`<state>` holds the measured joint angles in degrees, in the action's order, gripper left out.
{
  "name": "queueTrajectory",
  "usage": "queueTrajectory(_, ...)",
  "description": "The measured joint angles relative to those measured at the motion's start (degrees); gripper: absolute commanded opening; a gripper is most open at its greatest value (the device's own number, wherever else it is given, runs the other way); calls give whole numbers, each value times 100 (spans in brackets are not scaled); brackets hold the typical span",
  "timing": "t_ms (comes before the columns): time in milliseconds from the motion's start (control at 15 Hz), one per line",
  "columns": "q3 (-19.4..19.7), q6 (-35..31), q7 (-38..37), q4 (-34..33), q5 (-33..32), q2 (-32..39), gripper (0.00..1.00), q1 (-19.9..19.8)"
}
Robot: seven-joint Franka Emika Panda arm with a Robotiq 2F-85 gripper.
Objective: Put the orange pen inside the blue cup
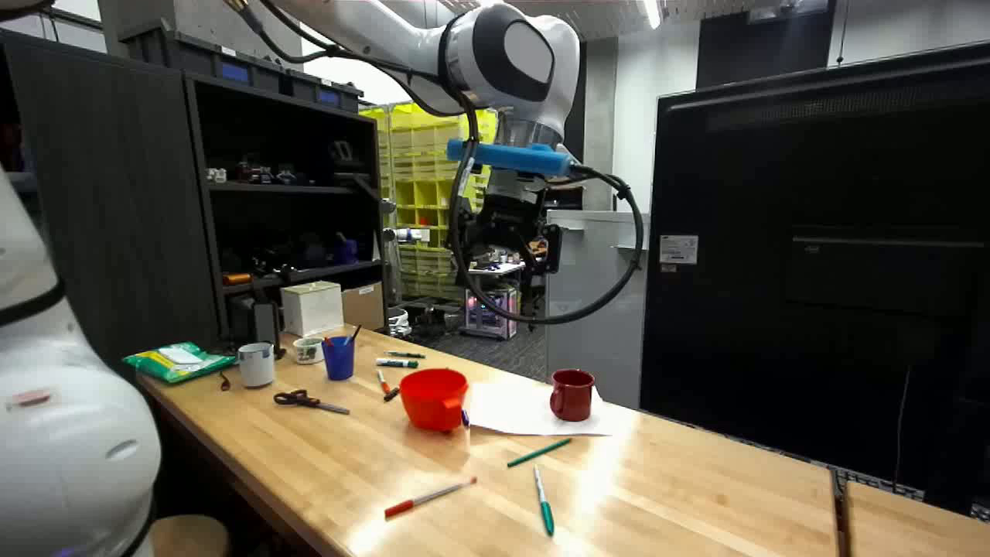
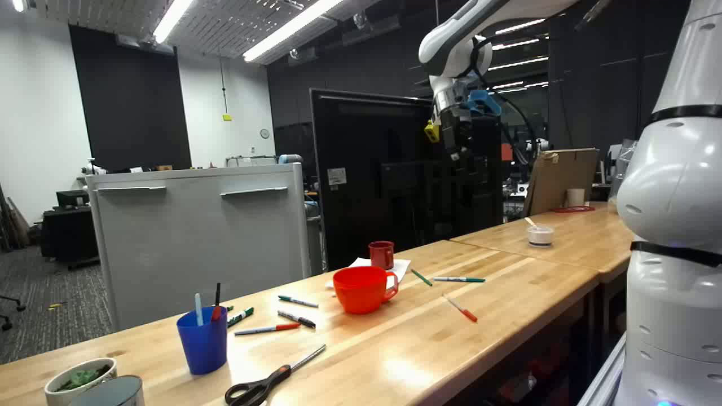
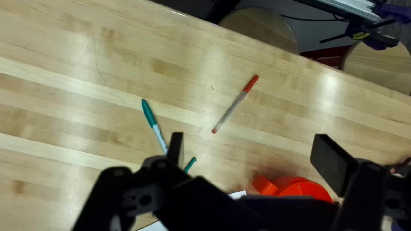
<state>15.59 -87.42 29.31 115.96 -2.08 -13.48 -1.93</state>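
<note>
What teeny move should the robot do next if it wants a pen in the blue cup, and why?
Maybe lower the open gripper toward the clear pen with the orange-red cap, if that's the orange one meant. The gripper hangs high above the table, holding nothing, and that pen lies loose there, away from the blue cup.

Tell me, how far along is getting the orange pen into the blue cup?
Done: no placement I can confirm; the blue cup holds pens, but a red-orange-capped pen and an orange-capped marker lie on the table. In hand: nothing; the gripper hangs open above the table. Left: probably grasping whichever is meant, carrying it over and releasing it.
</note>
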Motion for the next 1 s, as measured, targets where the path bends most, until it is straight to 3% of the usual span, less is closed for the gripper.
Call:
queueTrajectory(667, -11, -3, 0, -1, 2, 3, 100, -11)
queueTrajectory(1000, -508, -5, 173, 15, -513, 173, 100, 63)
